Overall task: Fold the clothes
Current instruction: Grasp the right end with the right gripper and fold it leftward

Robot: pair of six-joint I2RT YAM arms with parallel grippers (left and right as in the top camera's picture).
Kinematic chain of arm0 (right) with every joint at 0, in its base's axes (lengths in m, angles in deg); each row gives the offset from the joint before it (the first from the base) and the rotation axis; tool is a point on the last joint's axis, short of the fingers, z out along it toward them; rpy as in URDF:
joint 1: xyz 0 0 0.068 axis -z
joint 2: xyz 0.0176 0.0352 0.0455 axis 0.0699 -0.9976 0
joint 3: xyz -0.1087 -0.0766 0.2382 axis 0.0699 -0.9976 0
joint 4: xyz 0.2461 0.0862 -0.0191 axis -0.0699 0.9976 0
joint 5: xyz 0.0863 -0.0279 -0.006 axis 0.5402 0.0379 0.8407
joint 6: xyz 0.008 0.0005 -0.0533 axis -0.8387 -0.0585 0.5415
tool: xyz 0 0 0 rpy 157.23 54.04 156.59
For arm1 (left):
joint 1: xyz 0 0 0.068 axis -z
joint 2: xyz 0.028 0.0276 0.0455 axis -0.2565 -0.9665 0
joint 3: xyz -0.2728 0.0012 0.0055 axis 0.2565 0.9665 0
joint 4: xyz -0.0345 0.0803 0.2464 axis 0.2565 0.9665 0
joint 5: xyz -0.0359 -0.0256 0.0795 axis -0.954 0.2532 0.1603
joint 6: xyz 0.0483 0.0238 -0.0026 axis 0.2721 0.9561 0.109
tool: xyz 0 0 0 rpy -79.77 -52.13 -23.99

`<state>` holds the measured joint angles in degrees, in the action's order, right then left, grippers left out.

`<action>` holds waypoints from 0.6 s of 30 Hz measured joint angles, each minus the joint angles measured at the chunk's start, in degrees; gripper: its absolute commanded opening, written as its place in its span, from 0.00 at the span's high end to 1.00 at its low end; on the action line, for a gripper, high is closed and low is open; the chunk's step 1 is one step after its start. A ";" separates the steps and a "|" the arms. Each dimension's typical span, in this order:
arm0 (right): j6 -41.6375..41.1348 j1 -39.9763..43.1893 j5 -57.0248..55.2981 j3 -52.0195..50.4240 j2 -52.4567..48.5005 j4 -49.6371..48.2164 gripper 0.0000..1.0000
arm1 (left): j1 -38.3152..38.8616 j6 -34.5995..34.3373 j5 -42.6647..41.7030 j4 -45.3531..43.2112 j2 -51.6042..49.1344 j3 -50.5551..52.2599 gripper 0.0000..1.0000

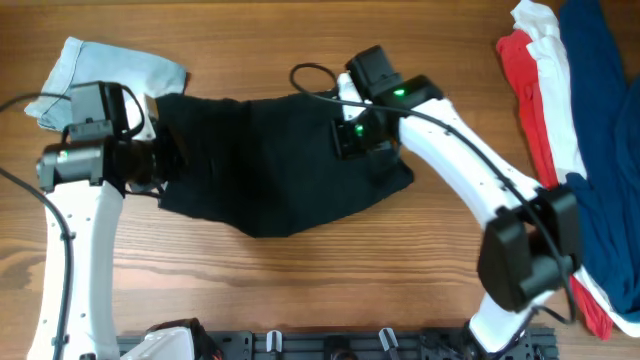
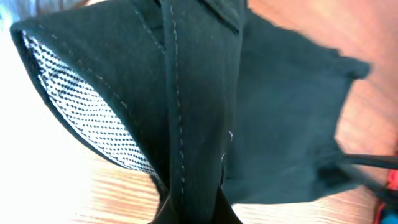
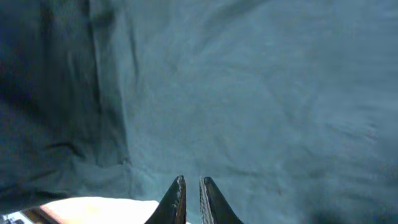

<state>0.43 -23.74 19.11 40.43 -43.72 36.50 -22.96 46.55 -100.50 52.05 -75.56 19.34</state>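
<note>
Overhead, I see the black shorts [image 1: 270,165] spread across the middle of the wooden table [image 1: 300,290], with an arm at each end of them. The left gripper [image 1: 165,165] sits at the shorts' left edge, just below the light-blue denim shorts [image 1: 110,65], whose lower corner lies against the black fabric. The right gripper [image 1: 352,138] is above the shorts' upper right part.

On the left wrist view, a stitched band of the black shorts [image 2: 199,124] runs straight down into the left gripper [image 2: 193,210]. It is clenched on that band, and the fabric lifts off the table there. The pale speckled lining [image 2: 81,106] of the waistband gapes open to the left of the band.

On the right wrist view, the right gripper [image 3: 191,196] has its two fingers [image 3: 177,199] drawn almost together, with only a thin slit between them. The tips are held above the black shorts [image 3: 249,93], which fill nearly the whole frame. I cannot tell whether any fold is caught between them.

A pile of clothes [image 1: 590,120] in red, white and navy lies at the table's right edge, well apart from the shorts.
</note>
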 measured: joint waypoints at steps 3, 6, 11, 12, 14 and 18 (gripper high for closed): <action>-1.60 -2.49 2.54 0.02 -4.44 -2.34 0.94 | 0.83 -0.09 0.00 0.46 0.20 -2.91 0.96; -3.41 -5.07 4.72 0.02 -8.02 -5.38 0.96 | 1.68 -0.94 -0.28 0.26 0.31 -4.26 0.96; -8.96 -8.79 6.84 0.02 -11.26 -11.37 0.96 | 3.74 -2.21 -0.90 0.02 0.33 -4.33 0.96; -9.94 -9.29 7.08 0.02 -11.54 -12.55 0.96 | 4.04 -2.43 -0.92 -0.15 0.33 -4.33 0.96; -13.16 -10.80 7.52 0.04 -12.90 -16.59 0.96 | 4.63 -3.37 -1.33 -0.66 0.33 -4.33 0.96; -16.31 -13.07 7.89 0.02 -15.50 -20.09 0.96 | 4.72 -5.07 -2.84 -2.73 0.33 -4.33 0.96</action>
<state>-15.88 -36.81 27.00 40.46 -59.22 16.42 -18.24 41.47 -103.34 49.32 -75.23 15.01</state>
